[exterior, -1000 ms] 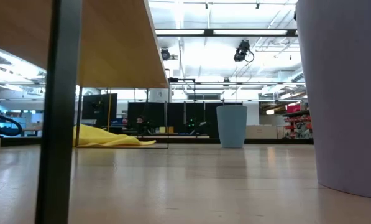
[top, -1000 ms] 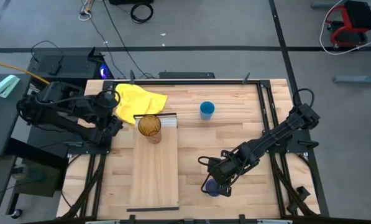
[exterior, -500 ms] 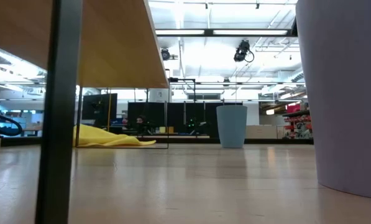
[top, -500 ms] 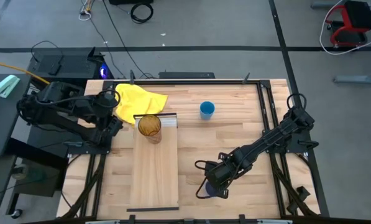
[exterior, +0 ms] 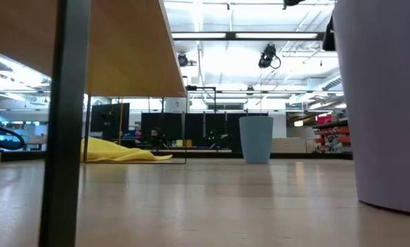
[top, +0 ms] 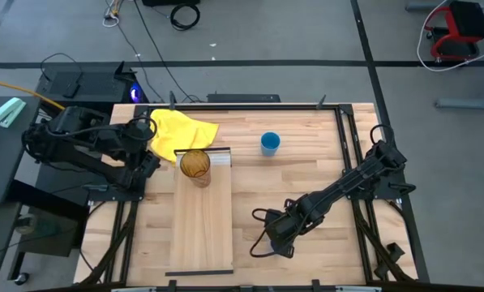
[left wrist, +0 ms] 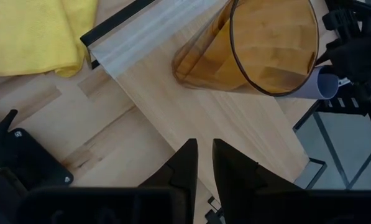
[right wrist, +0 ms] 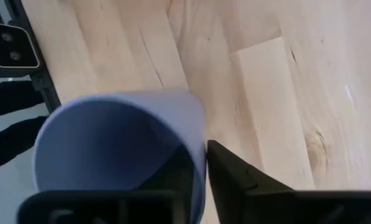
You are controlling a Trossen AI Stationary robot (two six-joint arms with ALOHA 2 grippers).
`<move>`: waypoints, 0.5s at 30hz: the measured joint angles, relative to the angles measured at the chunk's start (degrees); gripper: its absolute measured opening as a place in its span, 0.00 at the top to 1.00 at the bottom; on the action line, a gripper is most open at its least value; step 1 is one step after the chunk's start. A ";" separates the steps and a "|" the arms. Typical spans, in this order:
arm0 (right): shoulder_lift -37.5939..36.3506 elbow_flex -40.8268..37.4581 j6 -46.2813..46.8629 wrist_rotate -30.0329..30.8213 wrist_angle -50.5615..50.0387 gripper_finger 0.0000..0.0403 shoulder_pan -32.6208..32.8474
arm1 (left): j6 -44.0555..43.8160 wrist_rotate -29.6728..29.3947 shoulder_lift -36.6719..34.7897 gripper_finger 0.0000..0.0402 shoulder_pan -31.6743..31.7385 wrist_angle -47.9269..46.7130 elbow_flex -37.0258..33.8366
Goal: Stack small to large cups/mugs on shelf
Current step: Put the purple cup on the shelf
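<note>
The amber cup (top: 194,165) stands upright on the far end of the shelf board (top: 201,227), next to its ridged white strip (top: 219,159). The bright blue cup (top: 270,143) stands on the tabletop to the right of it. My right gripper (top: 276,239) is low over the near middle of the table, shut on the lavender cup (right wrist: 117,143). The gripper hides that cup in the high view; it fills the right of the low view (exterior: 390,103). My left gripper (left wrist: 205,155) waits slightly open at the far left, beside the yellow cloth (top: 177,130). My right gripper holds the lavender cup by its rim wall (right wrist: 201,152), one finger inside the cup and one finger (right wrist: 235,174) outside. The fingers come from above, slanting in from the table's right. In the low view the cup stands upright with its base (exterior: 390,204) at the tabletop.
Black frame rails (top: 343,138) run along the table's edges. There is open tabletop between the shelf board and the right gripper. The long near part of the board holds nothing.
My right gripper has gone down, closing on the lavender cup. The cup stays upright and low. The left arm and the other two cups have kept still.
</note>
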 joint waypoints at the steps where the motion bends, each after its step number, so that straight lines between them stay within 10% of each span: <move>1: 0.00 0.00 0.02 -0.02 0.01 0.92 -0.16 | 0.00 0.02 0.00 0.86 0.00 -0.01 0.00; 15: -0.15 5.97 -6.85 0.70 -7.96 0.98 -5.09 | 0.15 0.00 0.00 0.88 0.00 0.00 0.00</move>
